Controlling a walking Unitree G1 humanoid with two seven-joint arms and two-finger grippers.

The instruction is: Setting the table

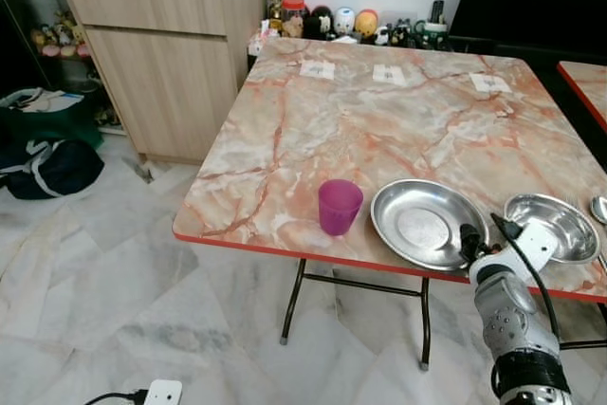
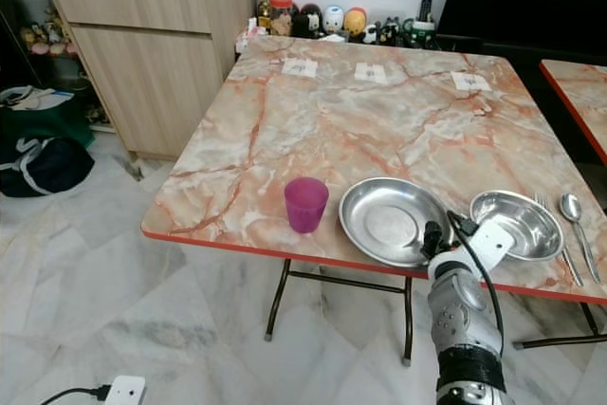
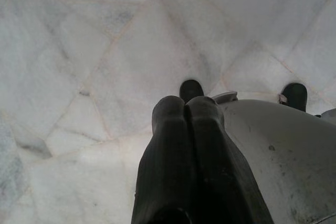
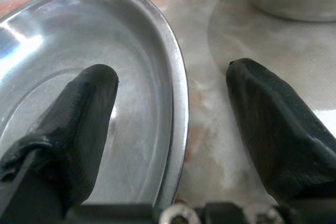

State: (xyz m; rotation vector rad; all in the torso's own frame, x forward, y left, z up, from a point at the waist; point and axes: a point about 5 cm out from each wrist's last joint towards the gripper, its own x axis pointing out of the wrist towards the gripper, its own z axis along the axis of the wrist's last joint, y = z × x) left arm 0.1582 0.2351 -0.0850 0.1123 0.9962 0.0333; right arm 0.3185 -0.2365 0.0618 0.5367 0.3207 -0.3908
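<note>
Marble-patterned table with a red edge stands ahead of us in the left eye view. Along its near edge we see a purple cup, then a wide steel plate, then a smaller steel bowl to the right. Our right arm reaches up from below, and the right gripper sits at the plate's near right rim. Three small paper cards lie near the far edge, a wooden cabinet stands to the left, and a row of figurines lines the wall behind.

In the right eye view we see the same row, plus a spoon and a fork lying to the right of the bowl. The white camera mount of our left gripper is held above the tiled floor.

In the left wrist view our left gripper hangs over pale floor tiles with its two black fingers pressed together, holding nothing.

In the right wrist view our fingers are spread wide: one finger is over the inside of the plate, the other over bare tabletop, and the plate's rim runs between them. We cannot tell whether either one touches it. The bowl shows just beyond.
</note>
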